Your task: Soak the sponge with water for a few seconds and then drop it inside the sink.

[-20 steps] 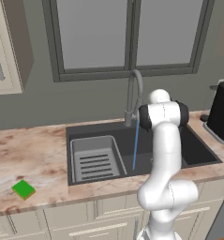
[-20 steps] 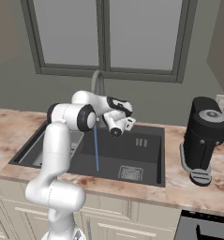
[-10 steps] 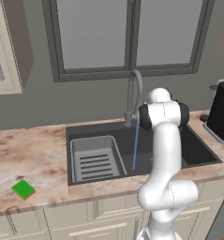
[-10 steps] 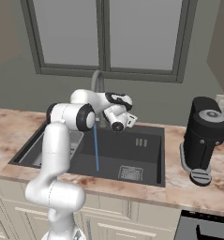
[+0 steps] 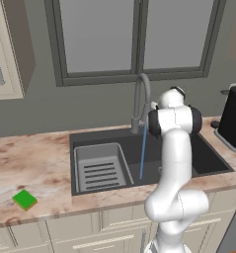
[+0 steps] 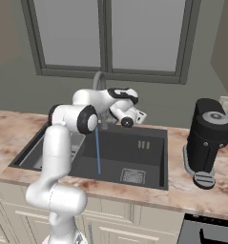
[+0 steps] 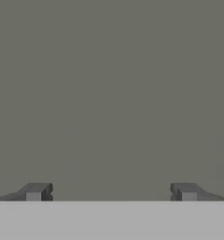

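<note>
Left base view: the sponge (image 5: 24, 199), a small flat bright-green block with a yellowish edge along its underside, lies on the marbled counter (image 5: 30, 163) well left of the sink (image 5: 139, 148), near the counter's front edge, touched by nothing; a ribbed rack insert (image 5: 100, 168) fills the basin's left part; the water (image 5: 142, 153) falls as a thin pale-blue line from the faucet (image 5: 141, 101) into the basin beside the rack; the arm's upper links stand before the sink's right half. Right base view: the gripper (image 6: 140, 116) is raised above the basin, just right of the faucet (image 6: 99, 81), pointing toward the back wall; the square drain grate (image 6: 133, 176) shows on the basin floor, right of the stream (image 6: 97, 152); a dark coffee machine (image 6: 207, 140) stands on the counter to the right. Hand view: both fingertips (image 7: 36, 192) sit far apart with bare grey wall between them, so the jaws are spread wide and empty. Against the picture one second before, the hand has turned slightly upward; sponge and stream are unchanged.
</note>
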Robot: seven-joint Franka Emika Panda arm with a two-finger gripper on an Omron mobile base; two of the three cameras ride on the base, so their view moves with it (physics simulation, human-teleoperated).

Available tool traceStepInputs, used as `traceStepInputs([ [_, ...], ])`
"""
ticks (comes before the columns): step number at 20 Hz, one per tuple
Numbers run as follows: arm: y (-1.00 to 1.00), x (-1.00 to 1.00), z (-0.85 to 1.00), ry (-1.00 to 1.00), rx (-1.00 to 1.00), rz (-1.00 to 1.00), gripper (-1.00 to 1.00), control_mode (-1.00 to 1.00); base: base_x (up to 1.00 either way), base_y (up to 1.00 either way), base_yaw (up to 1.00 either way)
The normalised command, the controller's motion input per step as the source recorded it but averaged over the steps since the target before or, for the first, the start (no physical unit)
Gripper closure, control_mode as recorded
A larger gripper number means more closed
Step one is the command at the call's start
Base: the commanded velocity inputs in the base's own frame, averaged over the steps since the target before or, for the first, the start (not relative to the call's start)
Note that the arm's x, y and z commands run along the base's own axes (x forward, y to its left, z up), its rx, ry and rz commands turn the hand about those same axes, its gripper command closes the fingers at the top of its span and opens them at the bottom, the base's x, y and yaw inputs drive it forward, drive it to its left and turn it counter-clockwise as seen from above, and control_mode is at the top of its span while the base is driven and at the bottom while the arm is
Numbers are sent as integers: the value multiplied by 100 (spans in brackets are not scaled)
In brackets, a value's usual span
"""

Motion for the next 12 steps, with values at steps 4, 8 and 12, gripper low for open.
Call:
traceStepInputs([
  [4, -28, -14, 45, 8, 4, 0, -100, -100, 0, 0, 0],
  [8, -34, -21, 56, 10, 2, 0, -100, -100, 0, 0, 0],
  [12, -40, -25, 60, 5, 1, 0, -100, -100, 0, 0, 0],
])
